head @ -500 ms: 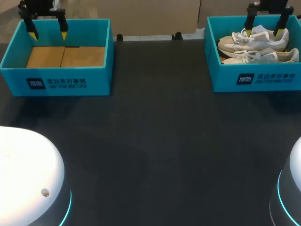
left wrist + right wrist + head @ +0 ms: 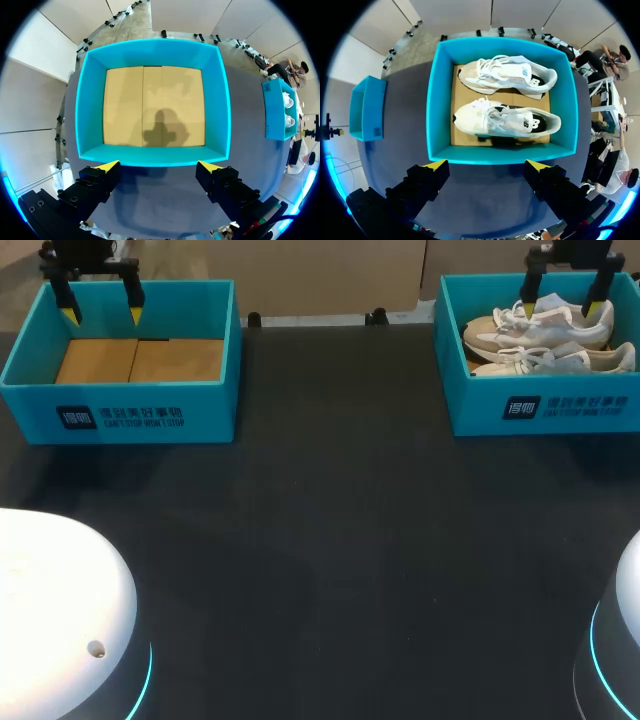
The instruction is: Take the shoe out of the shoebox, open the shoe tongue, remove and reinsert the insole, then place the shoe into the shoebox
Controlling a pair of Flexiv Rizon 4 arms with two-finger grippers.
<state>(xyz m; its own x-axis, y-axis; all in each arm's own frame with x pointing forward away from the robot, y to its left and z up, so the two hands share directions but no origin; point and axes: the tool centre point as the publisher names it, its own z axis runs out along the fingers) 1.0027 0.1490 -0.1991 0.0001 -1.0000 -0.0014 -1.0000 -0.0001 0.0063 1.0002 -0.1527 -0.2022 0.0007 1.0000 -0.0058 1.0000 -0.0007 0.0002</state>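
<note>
Left gripper (image 2: 102, 315) seen at far left, hung high, fingers pointed straight down and spread wide, yellow tips level. From left wrist view, left gripper (image 2: 159, 165) shown gaping, black fingers (image 2: 97, 182) set well apart. Right gripper (image 2: 562, 310) seen at far right in mirrored pose: fingers down, spread wide. Same wide gap shown from right wrist view (image 2: 486, 165). Grippers set well apart. White arm bases (image 2: 60, 600) glimpsed at near corners, cyan ring lit on each.
</note>
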